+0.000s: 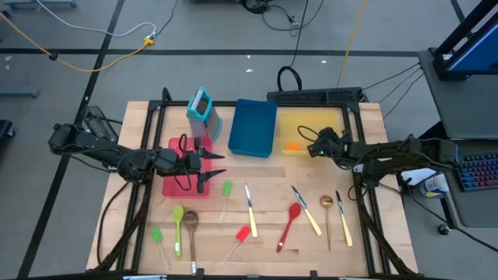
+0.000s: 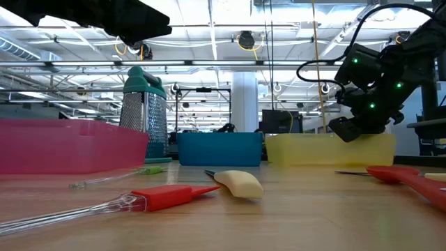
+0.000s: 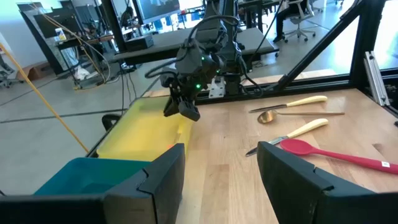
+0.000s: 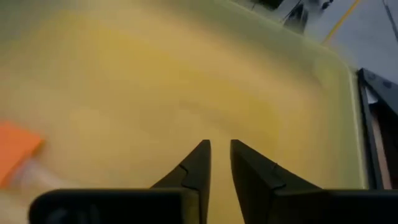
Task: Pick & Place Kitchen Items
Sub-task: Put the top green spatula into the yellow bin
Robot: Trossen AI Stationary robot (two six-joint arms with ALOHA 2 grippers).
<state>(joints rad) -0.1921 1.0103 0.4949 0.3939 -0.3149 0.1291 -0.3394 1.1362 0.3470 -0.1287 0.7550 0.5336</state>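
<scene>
Wooden surface [image 1: 257, 183] carries a red tray [image 1: 177, 185] at left, a blue tray [image 1: 253, 128] at far centre and a yellow tray [image 1: 311, 124] at far right; a teal grater [image 1: 202, 109] stands upright beside the red tray. Right pincer [image 4: 219, 155] hangs over the yellow tray, fingers a narrow gap apart, gripping nothing. Orange mini spatula [image 1: 292, 145] lies in that tray, long axis roughly left-right. Left pincer [image 1: 212, 166] hovers at the red tray's right edge, wide, empty. Remaining utensils lie along the near side, mostly near-far: red spoon [image 1: 290, 224], cream-handled knife [image 1: 250, 206].
</scene>
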